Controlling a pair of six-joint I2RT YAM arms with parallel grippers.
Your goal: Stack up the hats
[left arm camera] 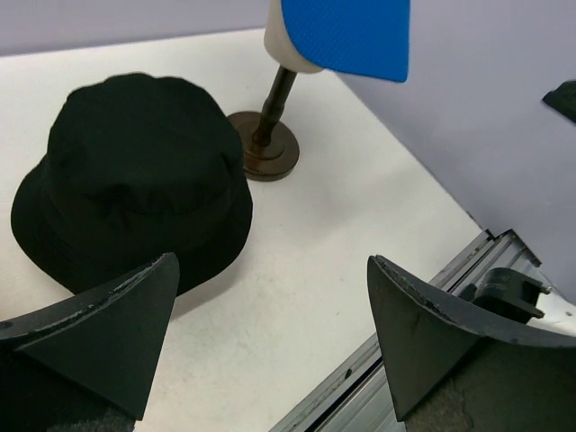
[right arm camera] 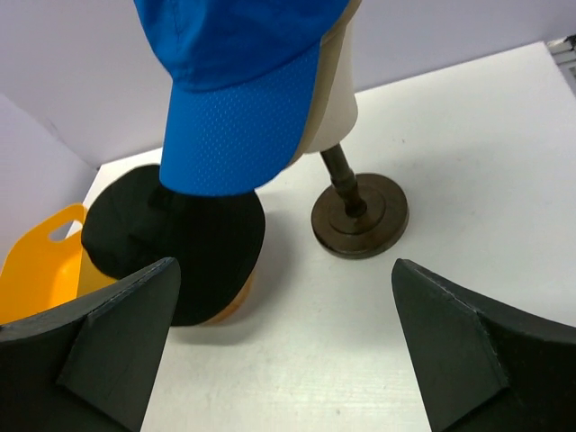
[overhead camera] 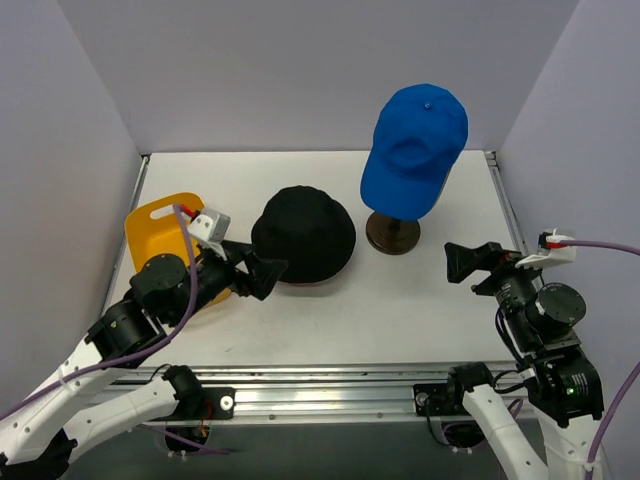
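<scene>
**Desk:** Bench (overhead camera: 420,320), wide shot. What's on it?

**Photog:** Black bucket hat (overhead camera: 303,238) lies centre-left, brim down, w/ tan fabric (right arm camera: 241,301) peeking out under its edge. Blue baseball cap (overhead camera: 415,150) sits on cream mannequin head (right arm camera: 337,99). The head's dark round stand (overhead camera: 392,233) is just right of the black hat.

**Desk:** Smaller stuff?

**Photog:** Yellow tray (overhead camera: 155,225) at far left, partly behind L arm. Left gripper (overhead camera: 268,277) has jaws spread wide at the black hat's near-left brim, can't tell if touching. Right gripper (overhead camera: 452,264) is also spread wide, holding nothing, near the stand but apart from it.
</scene>
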